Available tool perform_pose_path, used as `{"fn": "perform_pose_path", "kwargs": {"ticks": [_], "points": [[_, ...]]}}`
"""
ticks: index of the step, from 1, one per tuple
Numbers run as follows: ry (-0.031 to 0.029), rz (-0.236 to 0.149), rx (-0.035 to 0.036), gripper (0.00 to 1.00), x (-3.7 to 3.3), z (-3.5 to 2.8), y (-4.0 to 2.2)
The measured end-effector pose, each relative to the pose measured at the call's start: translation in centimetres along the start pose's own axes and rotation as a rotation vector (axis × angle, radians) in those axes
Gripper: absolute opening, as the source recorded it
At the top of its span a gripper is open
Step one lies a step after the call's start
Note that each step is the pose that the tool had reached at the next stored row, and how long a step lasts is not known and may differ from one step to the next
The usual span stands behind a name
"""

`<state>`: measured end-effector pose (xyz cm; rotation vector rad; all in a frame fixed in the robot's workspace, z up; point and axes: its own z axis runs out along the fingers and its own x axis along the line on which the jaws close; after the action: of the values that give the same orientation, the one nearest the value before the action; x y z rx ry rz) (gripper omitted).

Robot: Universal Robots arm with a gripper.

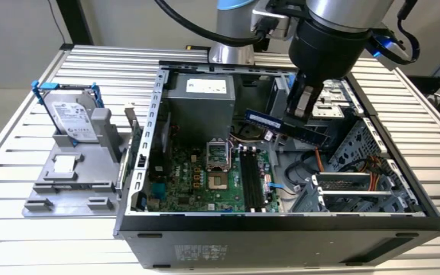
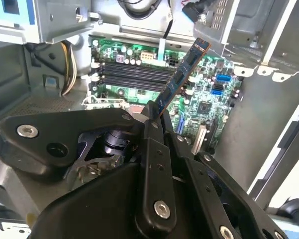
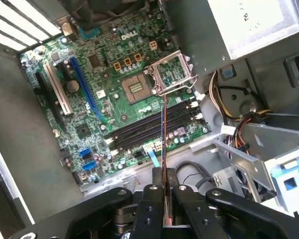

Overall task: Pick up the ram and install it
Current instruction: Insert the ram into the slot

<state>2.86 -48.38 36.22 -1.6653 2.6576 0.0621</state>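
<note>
Pinching the ram (image 2: 183,72) near its middle, gripper (image 2: 151,113) clamped on its flat faces, the rest jutting out on both sides, motherboard slots (image 2: 129,72) further below; likely light, stiff, thin, fragile, so hold board edges, avoid chips and contacts.

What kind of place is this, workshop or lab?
Probably a robotics lab bench for computer assembly: an open computer case sits on a slatted metal table, a hard drive stands in a fixture, and the jaws hold the ram above the motherboard.
</note>
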Motion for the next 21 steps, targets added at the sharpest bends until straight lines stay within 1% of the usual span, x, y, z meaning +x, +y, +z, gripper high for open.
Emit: {"fn": "perform_pose_path", "kwargs": {"ticks": [13, 21], "points": [[-0.0047, 0.152, 0.0038, 0.0, 0.0, 0.0, 0.0], [-0.0073, 0.236, 0.0059, 0.0, 0.0, 0.0, 0.0]]}}
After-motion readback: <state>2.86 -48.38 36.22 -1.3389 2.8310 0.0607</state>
